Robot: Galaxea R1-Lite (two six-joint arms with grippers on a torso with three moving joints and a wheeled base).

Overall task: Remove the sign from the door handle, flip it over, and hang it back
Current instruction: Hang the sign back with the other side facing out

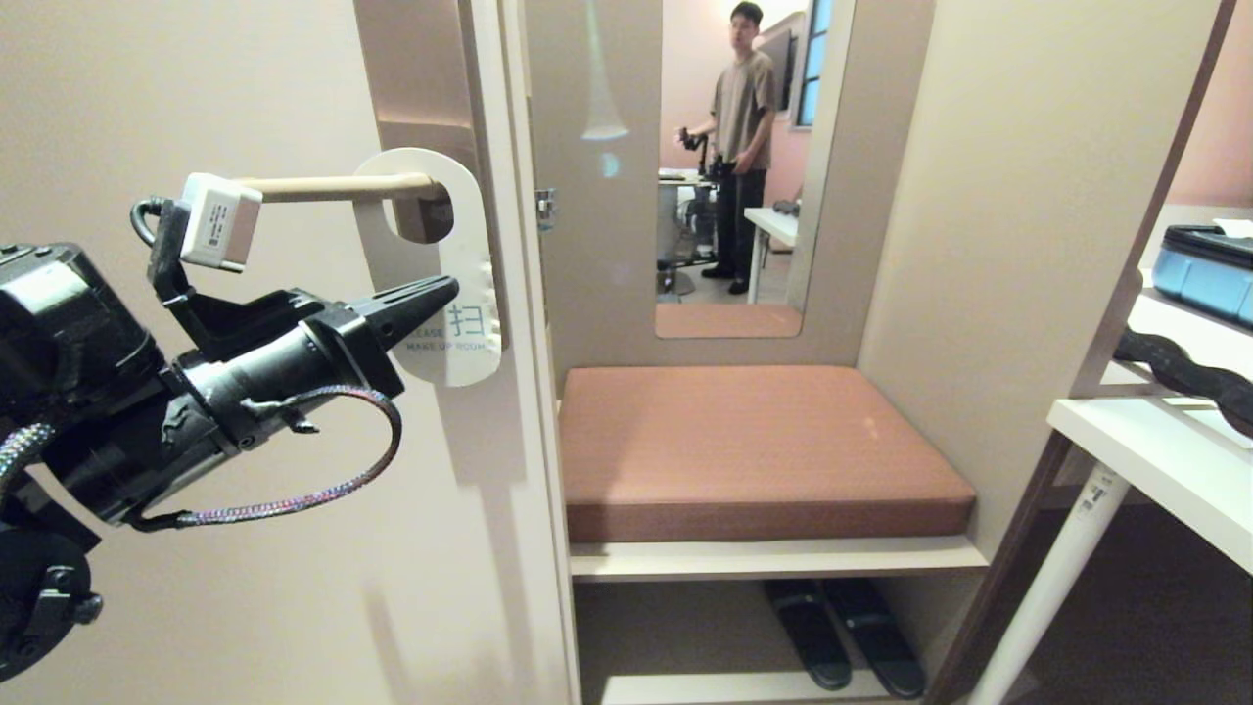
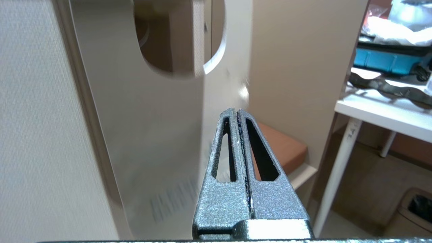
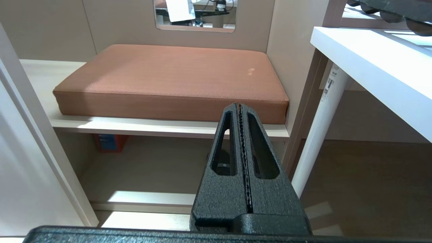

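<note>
White-side sign [image 1: 460, 294] — on door handle [image 1: 338, 187]

Left gripper [image 2: 238, 113] fingers pressed together, sign [image 2: 162, 111] close ahead, white table [image 2: 381, 116] beyond

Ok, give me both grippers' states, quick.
Left gripper: shut, holding nothing, tip by the sign.
Right gripper: shut, empty, parked low.

White sign [image 1: 460, 294], cream door handle [image 1: 333, 187]
</note>
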